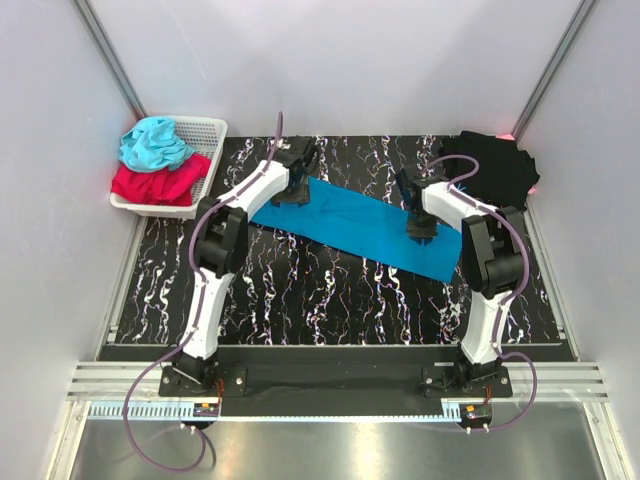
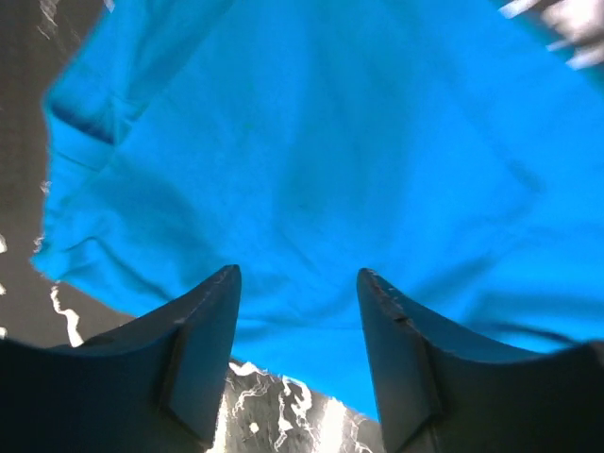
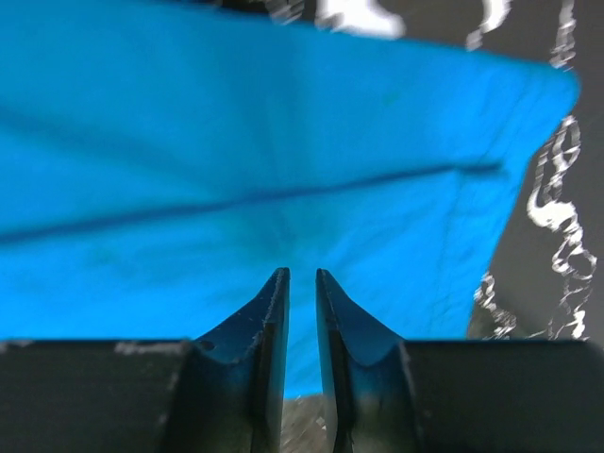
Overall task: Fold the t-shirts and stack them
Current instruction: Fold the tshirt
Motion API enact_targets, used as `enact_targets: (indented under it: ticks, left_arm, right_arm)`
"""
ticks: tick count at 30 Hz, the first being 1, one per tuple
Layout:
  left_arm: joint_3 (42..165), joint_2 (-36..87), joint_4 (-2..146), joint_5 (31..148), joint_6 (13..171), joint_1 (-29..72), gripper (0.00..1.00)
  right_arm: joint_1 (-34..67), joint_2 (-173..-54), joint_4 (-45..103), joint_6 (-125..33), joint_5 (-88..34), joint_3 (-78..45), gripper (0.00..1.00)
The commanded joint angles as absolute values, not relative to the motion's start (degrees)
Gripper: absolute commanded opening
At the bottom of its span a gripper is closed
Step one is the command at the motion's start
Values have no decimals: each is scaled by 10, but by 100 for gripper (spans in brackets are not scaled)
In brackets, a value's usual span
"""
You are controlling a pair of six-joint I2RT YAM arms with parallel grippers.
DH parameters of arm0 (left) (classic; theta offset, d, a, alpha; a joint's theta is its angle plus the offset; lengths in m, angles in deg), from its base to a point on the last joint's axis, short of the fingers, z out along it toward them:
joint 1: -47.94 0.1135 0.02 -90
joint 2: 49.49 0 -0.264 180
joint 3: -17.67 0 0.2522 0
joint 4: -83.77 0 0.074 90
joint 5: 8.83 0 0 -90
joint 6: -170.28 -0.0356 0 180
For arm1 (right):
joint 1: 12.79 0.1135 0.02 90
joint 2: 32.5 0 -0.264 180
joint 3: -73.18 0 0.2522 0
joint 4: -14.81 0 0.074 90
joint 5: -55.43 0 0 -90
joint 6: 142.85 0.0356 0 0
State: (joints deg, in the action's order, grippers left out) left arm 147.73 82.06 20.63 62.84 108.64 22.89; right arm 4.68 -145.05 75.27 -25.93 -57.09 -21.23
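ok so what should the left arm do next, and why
Probably lower the left fingers and pinch the edge of the blue t-shirt: they stand open just over it, and it lies as a long strip, not yet folded short.

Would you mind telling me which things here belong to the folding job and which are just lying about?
For the job: blue t-shirt, black t-shirt, left gripper, right gripper, white basket, turquoise cloth, red cloth.
Lying about: nothing.
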Motion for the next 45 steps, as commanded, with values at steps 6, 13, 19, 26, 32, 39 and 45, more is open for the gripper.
enact_targets:
  ticks: [6, 13, 19, 26, 32, 39, 45]
  left_arm:
    - [1520, 866, 136, 629, 1115, 232, 65]
    - [1547, 910, 103, 636, 1116, 232, 66]
    - [1569, 937, 87, 650, 1116, 233, 68]
    - [1638, 978, 56, 689, 1110, 252, 68]
    - [1683, 997, 50, 703, 1102, 276, 68]
    - [1756, 1014, 67, 710, 1072, 299, 69]
    - [1758, 1017, 146, 784, 1046, 305, 69]
  right_arm:
    - [-46, -1458, 718, -270, -538, -213, 27]
    - [-56, -1481, 718, -280, -493, -202, 28]
    - [-53, -1464, 704, -260, -476, -123, 29]
    - [0, -1395, 722, -256, -452, -47, 30]
    - [113, -1357, 754, -210, -456, -23, 30]
    - [263, -1340, 788, -141, -458, -41, 29]
    - [397, -1350, 807, -99, -448, -93, 28]
